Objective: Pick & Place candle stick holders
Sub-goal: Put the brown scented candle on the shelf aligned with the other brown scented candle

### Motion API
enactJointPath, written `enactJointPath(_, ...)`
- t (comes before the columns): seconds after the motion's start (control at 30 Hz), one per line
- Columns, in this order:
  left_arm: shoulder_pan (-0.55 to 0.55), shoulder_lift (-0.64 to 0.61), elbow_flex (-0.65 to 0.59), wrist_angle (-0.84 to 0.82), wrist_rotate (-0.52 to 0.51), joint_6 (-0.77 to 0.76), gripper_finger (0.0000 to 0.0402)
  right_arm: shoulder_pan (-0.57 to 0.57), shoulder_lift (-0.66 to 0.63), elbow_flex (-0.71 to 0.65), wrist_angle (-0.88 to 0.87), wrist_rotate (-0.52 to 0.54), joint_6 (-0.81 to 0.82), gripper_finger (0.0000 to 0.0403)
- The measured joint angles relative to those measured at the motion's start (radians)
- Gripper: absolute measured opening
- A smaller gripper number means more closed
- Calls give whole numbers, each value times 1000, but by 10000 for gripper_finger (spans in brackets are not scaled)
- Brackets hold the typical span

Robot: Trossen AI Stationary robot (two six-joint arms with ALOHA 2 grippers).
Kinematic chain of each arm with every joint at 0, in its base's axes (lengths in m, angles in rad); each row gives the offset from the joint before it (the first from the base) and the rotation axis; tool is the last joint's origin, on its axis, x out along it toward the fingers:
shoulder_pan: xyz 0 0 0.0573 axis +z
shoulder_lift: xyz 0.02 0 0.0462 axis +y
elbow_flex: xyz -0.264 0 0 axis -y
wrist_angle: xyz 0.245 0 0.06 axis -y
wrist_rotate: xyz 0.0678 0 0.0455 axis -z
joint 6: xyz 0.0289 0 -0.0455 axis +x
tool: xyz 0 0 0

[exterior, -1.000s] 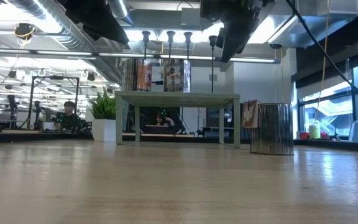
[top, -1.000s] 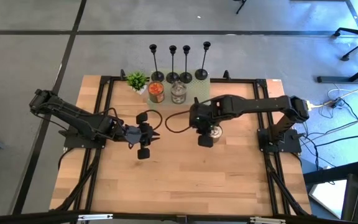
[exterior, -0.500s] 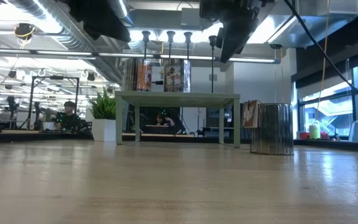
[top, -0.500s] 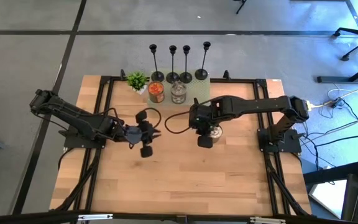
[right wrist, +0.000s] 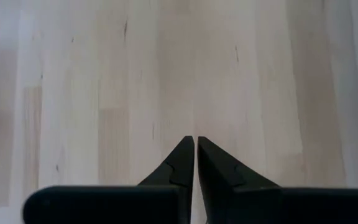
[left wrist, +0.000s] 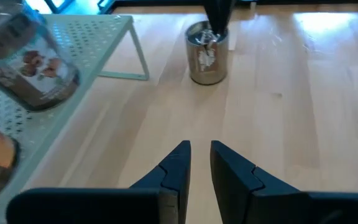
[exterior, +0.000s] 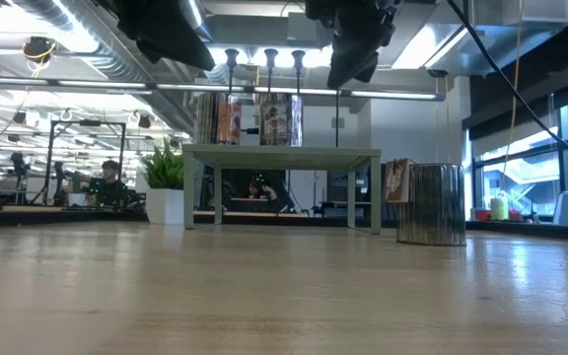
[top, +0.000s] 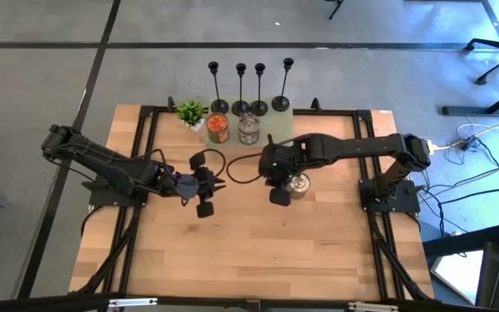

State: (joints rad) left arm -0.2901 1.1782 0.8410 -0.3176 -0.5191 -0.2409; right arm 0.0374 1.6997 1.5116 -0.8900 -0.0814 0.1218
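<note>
Four slim black candle stick holders (top: 248,87) stand upright in a row by their disc bases on the far side of a pale green perforated shelf (top: 271,126) at the table's far edge; their tops show in the low view (exterior: 270,55). My left gripper (top: 206,185) (left wrist: 200,149) hovers mid-table, left of centre and nearer than the shelf, its fingers nearly closed and empty. My right gripper (top: 275,189) (right wrist: 195,146) points down over bare wood near the centre, shut and empty, well nearer than the holders.
On the shelf in front of the holders stand an orange-filled jar (top: 217,128) and a silver-filled jar (top: 249,130), with a small green plant (top: 191,113) to their left. Another silver jar (top: 298,182) (left wrist: 207,53) stands on the table right beside my right gripper. Bare wood lies toward the near edge.
My right gripper has gone a little toward the table's left edge, away from the silver jar on the table. My left gripper has also shifted slightly; nothing else has visibly moved.
</note>
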Motion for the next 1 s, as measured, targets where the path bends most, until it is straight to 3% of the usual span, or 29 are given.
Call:
enactJointPath(0.13, 0, 0, 0, 0, 51, 0, 58, 16, 0, 0, 14, 5, -55, 24)
enactJointPath(0.3, 0, 0, 0, 0, 100, 0, 58, 30, 0, 0, -36, 102, -58, 24)
enactJointPath(0.67, 0, 0, 0, 0, 128, 0, 58, 30, -2, 0, -93, 152, 78, 31)
enactJointPath(0.83, 0, 0, 0, 0, 128, 0, 58, 30, -5, 0, -73, 186, 111, 69)
enactJointPath(1.0, 0, 0, 0, 0, 128, 0, 58, 30, -5, 1, -74, 201, 127, 140)
